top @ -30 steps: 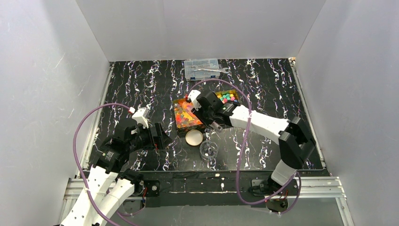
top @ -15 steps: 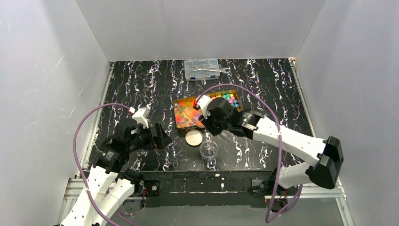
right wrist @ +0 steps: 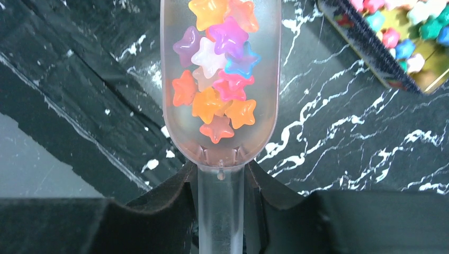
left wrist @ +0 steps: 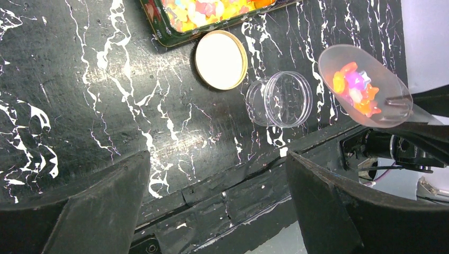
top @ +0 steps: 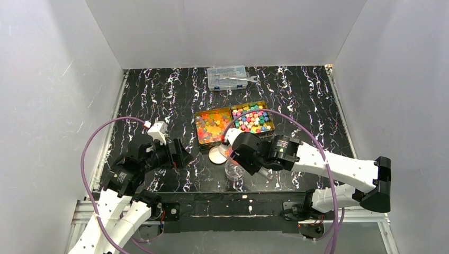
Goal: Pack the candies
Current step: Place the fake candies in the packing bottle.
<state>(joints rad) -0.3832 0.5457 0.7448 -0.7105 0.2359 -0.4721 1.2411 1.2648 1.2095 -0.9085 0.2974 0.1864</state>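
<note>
The candies fill two open tins: red, orange and yellow ones [top: 213, 126] on the left, pastel ones [top: 253, 117] on the right. My right gripper [right wrist: 219, 180] is shut on the handle of a clear scoop [right wrist: 219, 79]. The scoop carries a small heap of star-shaped candies [left wrist: 355, 87] in orange, pink, purple, white and blue. It hangs over the back edge of the open clear jar [left wrist: 280, 99]. The jar's round lid [left wrist: 221, 59] lies flat next to it. My left gripper [left wrist: 217, 180] hovers open to the left, holding nothing.
A clear compartment box [top: 227, 77] with a wrench on it stands at the back of the table. The black front rail [left wrist: 227, 201] runs close below the jar. White walls close in the table on three sides.
My right arm has swung from over the tins toward the front, carrying the loaded scoop to the jar. The tins are now uncovered. The left arm has not moved.
</note>
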